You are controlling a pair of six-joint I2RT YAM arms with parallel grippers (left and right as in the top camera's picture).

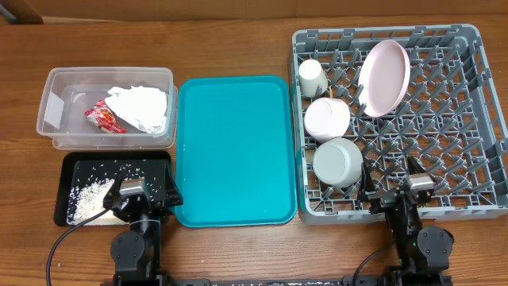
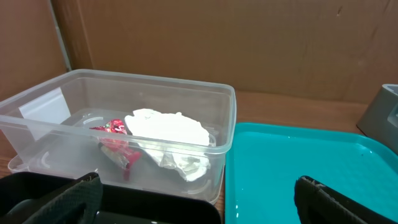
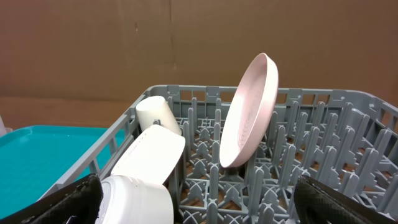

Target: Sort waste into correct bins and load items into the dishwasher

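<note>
We judge the sorting nearly finished: napkin [image 1: 143, 105] and wrapper [image 1: 105, 117] lie in the clear tub [image 1: 55, 79] far left, rice [image 1: 87, 197] in the black tray [image 1: 67, 167], and plate [image 1: 385, 77], cup [image 1: 313, 78], pinkish bowl [image 1: 326, 117] and grey bowl [image 1: 337, 161] in the dish rack [image 1: 468, 119] at right, while our left hand [image 1: 143, 189] and right hand [image 1: 394, 195] hang open and empty, so next we need only check the worktop for strays.

Left arm [image 1: 135, 234] and right arm [image 1: 418, 237] are matte black with rounded joint housings. Each is topped by a small silver wrist camera [image 1: 131, 187] and trails a thin black cable [image 1: 59, 241] — fingers [image 2: 56, 199] black too.
</note>
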